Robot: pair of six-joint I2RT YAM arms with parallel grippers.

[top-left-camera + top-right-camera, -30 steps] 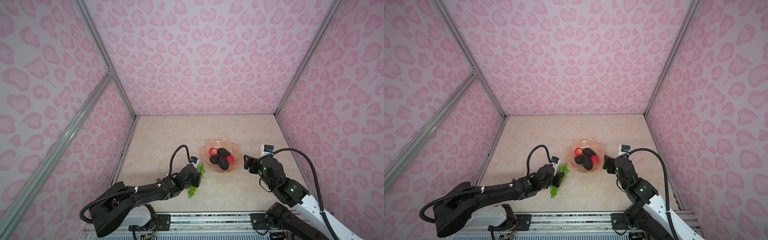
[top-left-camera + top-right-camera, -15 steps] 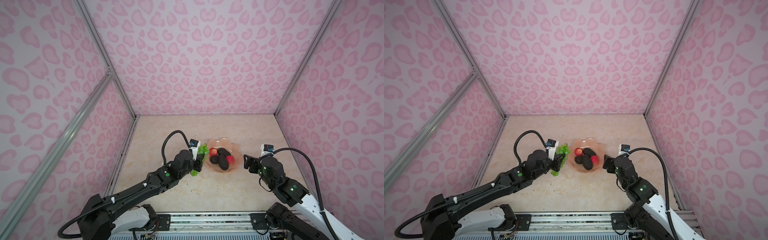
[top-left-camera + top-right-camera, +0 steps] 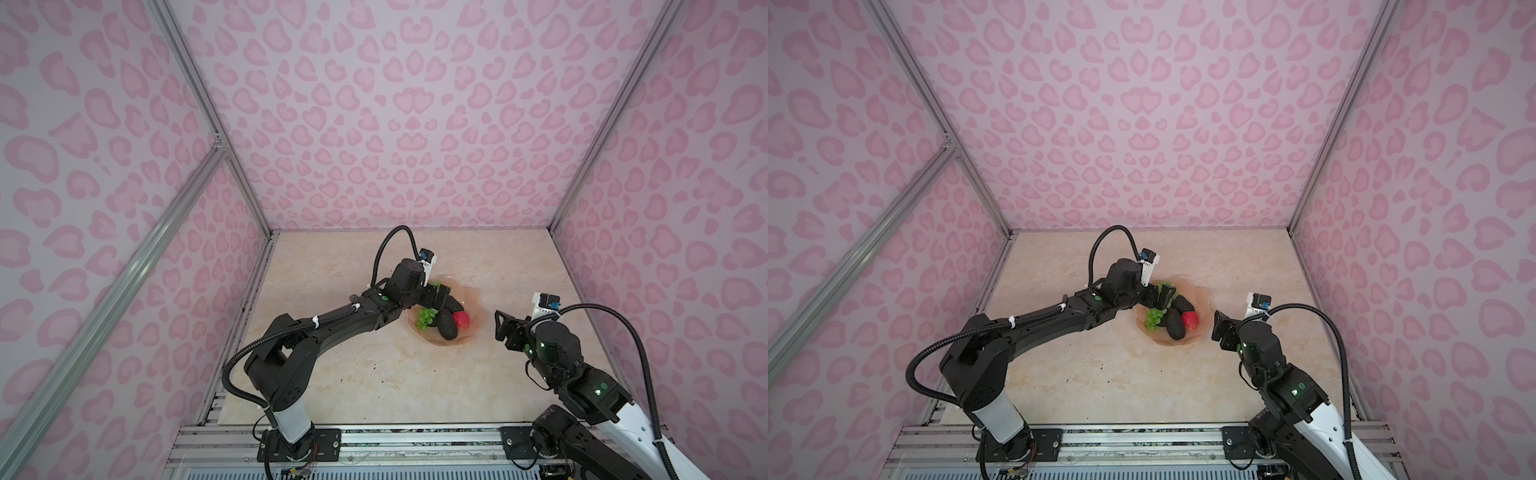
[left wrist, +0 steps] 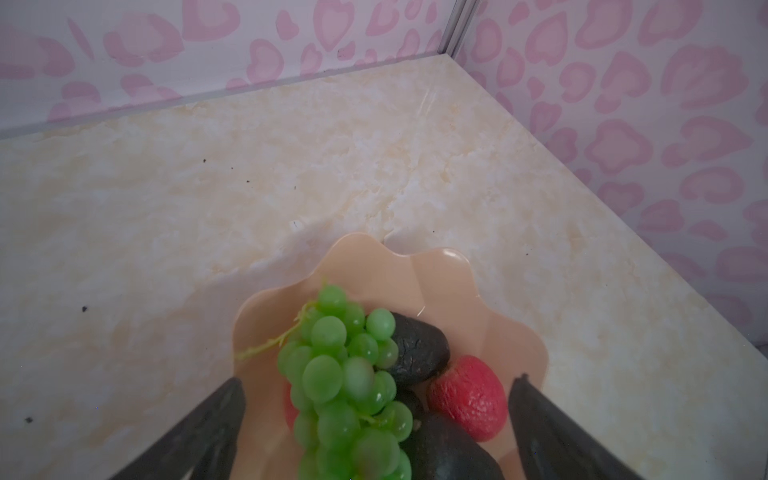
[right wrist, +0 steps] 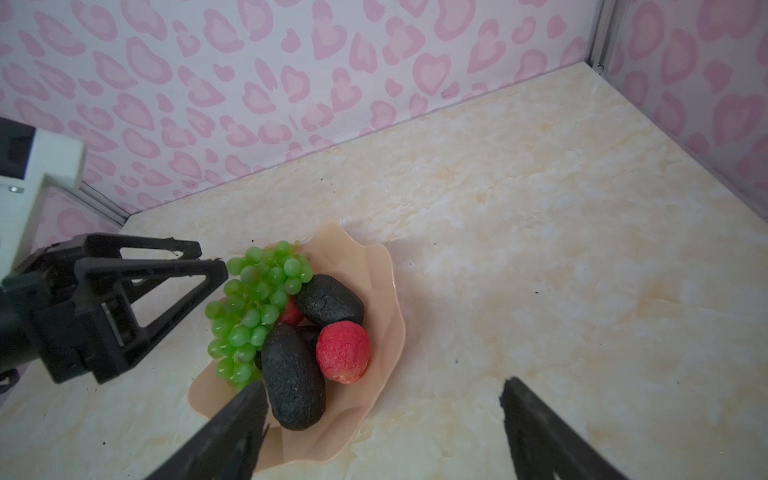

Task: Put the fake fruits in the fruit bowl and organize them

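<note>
grapes (image 5: 249, 307) in fruit bowl (image 5: 386, 282), against avocados (image 5: 295, 374), near red fruit (image 5: 343, 351)

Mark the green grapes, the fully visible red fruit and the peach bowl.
Translucent green plastic grape bunch (image 5: 253, 307): right wrist view, cluster's middle.
Round rough-skinned red fake fruit (image 5: 343, 351): right wrist view, its centre.
Glossy peach-pink scalloped bowl (image 5: 374, 270): right wrist view, bare inner wall.
</note>
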